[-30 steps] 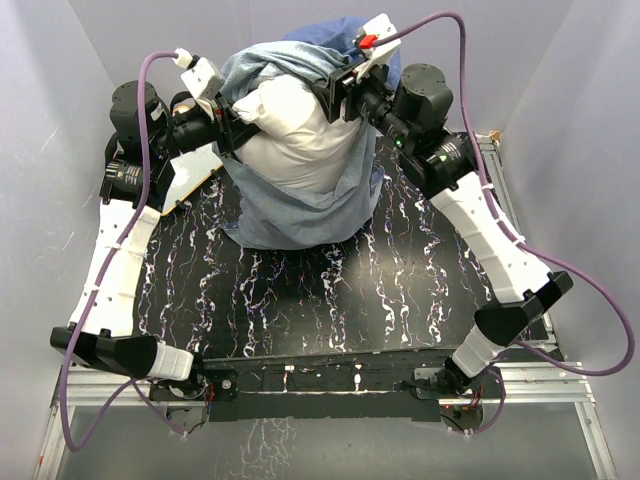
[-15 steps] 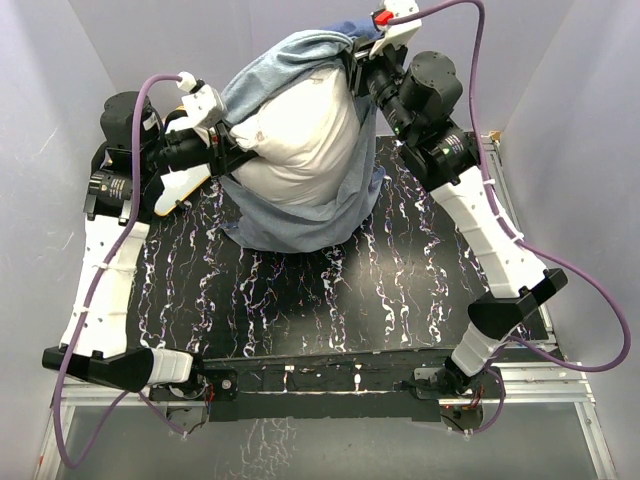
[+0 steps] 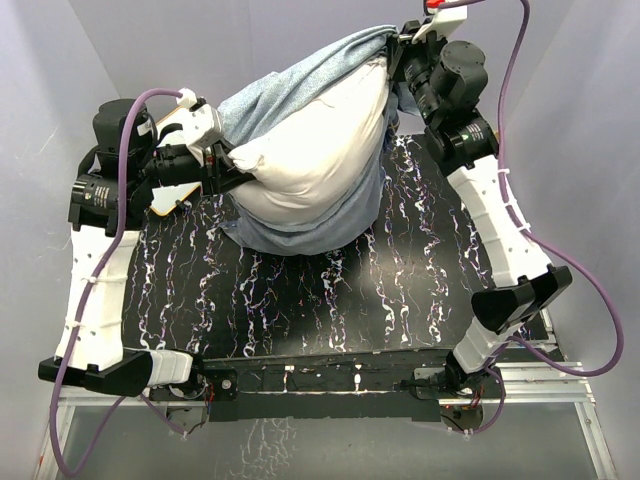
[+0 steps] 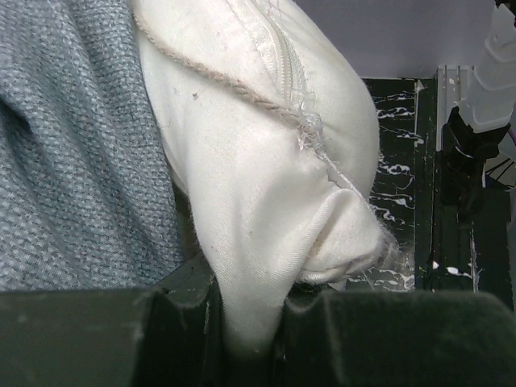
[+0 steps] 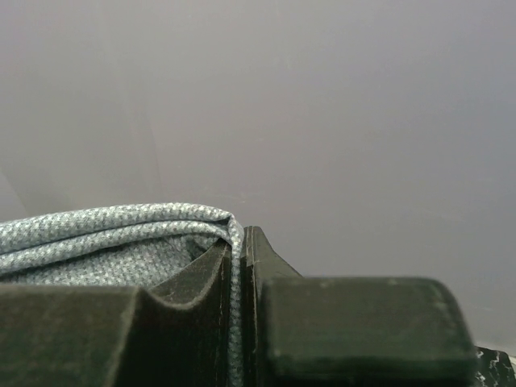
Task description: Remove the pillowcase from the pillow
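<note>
The white pillow (image 3: 315, 140) is held up above the table, tilted from lower left to upper right. The grey-blue pillowcase (image 3: 285, 85) drapes over its top and hangs beneath it (image 3: 335, 222). My left gripper (image 3: 228, 166) is shut on the pillow's left corner; the left wrist view shows white fabric (image 4: 250, 314) pinched between the jaws, with the pillowcase (image 4: 72, 145) beside it. My right gripper (image 3: 397, 52), high at the back right, is shut on the pillowcase's edge; a fold of the cloth (image 5: 235, 322) runs between its fingers.
A flat white board with an orange edge (image 3: 163, 200) lies under the left arm at the table's left side. The black marbled table top (image 3: 330, 300) spreads out in front of the pillow. Grey walls close in on three sides, and a metal frame (image 3: 548, 335) runs along the right.
The right gripper has shut on the pillowcase edge and risen toward the back right, pulling the cloth along. The left arm has drawn the pillow corner toward the front, stretching the bundle.
</note>
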{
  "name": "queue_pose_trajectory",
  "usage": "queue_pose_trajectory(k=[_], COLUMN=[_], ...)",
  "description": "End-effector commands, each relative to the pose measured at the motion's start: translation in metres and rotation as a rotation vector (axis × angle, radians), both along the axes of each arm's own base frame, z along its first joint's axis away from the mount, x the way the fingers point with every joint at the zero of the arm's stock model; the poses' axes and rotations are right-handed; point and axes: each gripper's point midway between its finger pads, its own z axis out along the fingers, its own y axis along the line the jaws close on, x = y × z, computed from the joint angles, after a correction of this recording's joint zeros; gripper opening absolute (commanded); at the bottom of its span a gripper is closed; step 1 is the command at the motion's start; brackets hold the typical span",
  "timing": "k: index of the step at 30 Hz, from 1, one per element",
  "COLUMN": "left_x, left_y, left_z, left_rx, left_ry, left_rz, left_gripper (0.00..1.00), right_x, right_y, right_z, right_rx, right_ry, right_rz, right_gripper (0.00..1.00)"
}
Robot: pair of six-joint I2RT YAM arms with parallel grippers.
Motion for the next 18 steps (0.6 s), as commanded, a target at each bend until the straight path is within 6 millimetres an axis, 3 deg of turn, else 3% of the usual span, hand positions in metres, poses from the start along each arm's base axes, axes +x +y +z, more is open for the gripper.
queue_pose_trajectory(k=[1, 4, 10, 11, 14, 18], left_x=[-0.041, -0.044, -0.048, -0.048, -0.045, -0.036], left_y=[0.002, 0.002, 0.001, 0.002, 0.003, 0.001], left_z=[0.008, 0.017, 0.026, 0.025, 0.024, 0.033], left_rx=[-0.012, -0.032, -0.041, -0.039, -0.029, -0.066], left_ry=[0.064, 0.049, 0.042, 0.044, 0.041, 0.004], left_rz=[-0.072, -0.068, -0.072, -0.069, -0.060, -0.032], left_gripper=[0.00, 0.00, 0.00, 0.00, 0.00, 0.00], right_x=[0.019, 0.032, 0.054, 0.055, 0.053, 0.039], right_y=[-0.021, -0.027, -0.047, -0.050, -0.055, -0.034], right_z=[-0.011, -0.049, -0.148, -0.168, -0.199, -0.245], right_rx=[0.026, 0.039, 0.156, 0.184, 0.261, 0.302], right_ry=[0.009, 0.094, 0.332, 0.380, 0.459, 0.578], right_rz=[-0.064, -0.060, 0.023, 0.041, 0.111, 0.243], right_gripper=[0.08, 0.08, 0.08, 0.08, 0.08, 0.08])
